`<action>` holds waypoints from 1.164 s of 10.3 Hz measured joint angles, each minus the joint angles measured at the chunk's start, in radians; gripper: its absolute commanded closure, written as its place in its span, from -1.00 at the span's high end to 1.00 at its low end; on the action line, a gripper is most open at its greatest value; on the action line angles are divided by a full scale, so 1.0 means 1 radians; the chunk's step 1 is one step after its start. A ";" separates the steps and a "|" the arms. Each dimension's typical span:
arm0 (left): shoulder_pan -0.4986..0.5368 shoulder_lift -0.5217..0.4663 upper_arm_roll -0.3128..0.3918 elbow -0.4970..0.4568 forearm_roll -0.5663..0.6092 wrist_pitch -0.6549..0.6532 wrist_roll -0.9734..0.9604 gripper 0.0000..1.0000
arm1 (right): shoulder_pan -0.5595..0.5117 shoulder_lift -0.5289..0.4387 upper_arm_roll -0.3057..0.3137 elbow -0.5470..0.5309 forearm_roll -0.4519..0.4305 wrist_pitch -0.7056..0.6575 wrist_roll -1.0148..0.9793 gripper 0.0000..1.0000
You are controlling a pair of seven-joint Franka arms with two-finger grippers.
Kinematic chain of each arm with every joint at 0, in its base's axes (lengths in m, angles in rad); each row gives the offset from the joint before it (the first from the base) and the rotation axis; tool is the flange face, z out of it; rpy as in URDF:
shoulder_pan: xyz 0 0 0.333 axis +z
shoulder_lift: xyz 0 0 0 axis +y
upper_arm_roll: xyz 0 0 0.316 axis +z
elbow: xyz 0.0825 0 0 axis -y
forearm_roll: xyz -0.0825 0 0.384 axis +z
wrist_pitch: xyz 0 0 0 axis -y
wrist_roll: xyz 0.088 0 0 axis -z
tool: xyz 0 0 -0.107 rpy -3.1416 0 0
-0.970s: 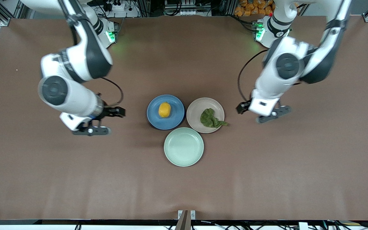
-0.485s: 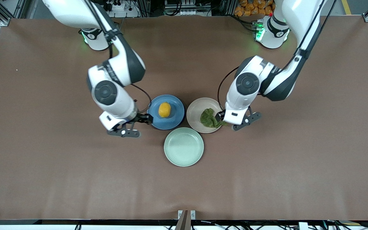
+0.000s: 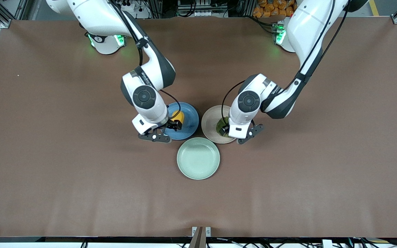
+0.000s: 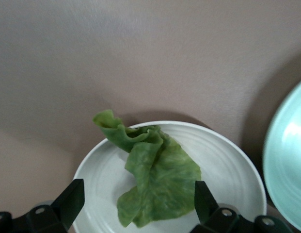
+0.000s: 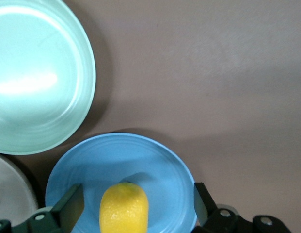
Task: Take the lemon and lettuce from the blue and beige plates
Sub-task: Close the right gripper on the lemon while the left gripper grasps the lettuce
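Right gripper (image 3: 171, 125) is over the blue plate (image 3: 189, 119), fingers spread wide, and the right wrist view shows the lemon (image 5: 124, 207) sitting on the blue plate (image 5: 160, 165) right between those two dark fingertips (image 5: 68, 206), neither one touching the fruit. In the front view the lemon (image 3: 179, 116) peeks out just past the gripper's black body.

Over at the left arm's end of the trio, the left gripper (image 3: 226, 130) hangs above the beige plate (image 3: 209, 120), jaws open as well. The left wrist view has the lettuce (image 4: 155, 177) lying crumpled on the beige plate (image 4: 223, 165), its pointed tail curling over the rim, with a fingertip (image 4: 70, 201) standing apart on each side of the leaf. From the front, only a dark green scrap of lettuce (image 3: 221, 123) shows beside the wrist.

The two plates sit side by side, nearly touching. The mint-green plate (image 3: 198, 158) lies nearer to the front camera, tucked between them, bare. Brown table (image 3: 64, 179) all around.
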 measured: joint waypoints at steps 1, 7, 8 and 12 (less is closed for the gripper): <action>-0.007 0.015 0.000 0.003 0.000 0.004 -0.007 0.77 | 0.003 0.005 0.015 -0.041 0.000 0.067 0.007 1.00; -0.030 0.061 0.000 0.016 0.000 0.008 -0.020 -0.74 | 0.007 0.013 0.055 -0.164 0.000 0.183 0.042 1.00; -0.030 0.063 0.000 0.018 0.000 0.008 -0.020 -0.95 | 0.010 0.015 0.061 -0.166 -0.003 0.183 0.057 1.00; -0.029 0.063 0.001 0.036 0.000 0.008 -0.025 -1.00 | 0.030 0.039 0.086 -0.176 -0.064 0.201 0.166 0.98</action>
